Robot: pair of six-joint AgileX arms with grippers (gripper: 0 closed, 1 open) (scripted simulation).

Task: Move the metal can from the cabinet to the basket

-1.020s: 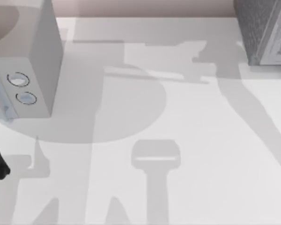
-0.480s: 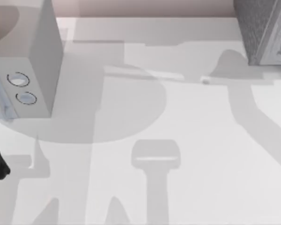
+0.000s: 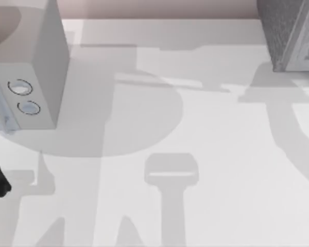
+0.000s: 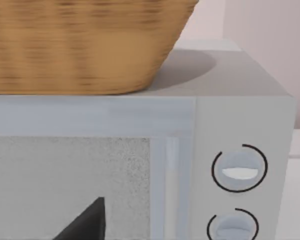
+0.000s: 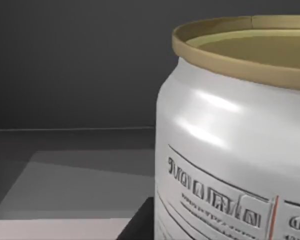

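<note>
The metal can (image 5: 235, 135) stood upright and very close before the right wrist camera, its dull gold lid rim uppermost and its white label with small print facing the lens, on a grey floor with dark walls behind it. Whether the right gripper's fingers were apart or together could not be told. From above, the cabinet (image 3: 291, 33) sat at the table's (image 3: 206, 154) far right corner. The white box with two round dials (image 4: 240, 170) stood right in front of the left wrist camera, with the wicker basket (image 4: 85, 45) resting on its top. The left gripper's state could not be told either.
</note>
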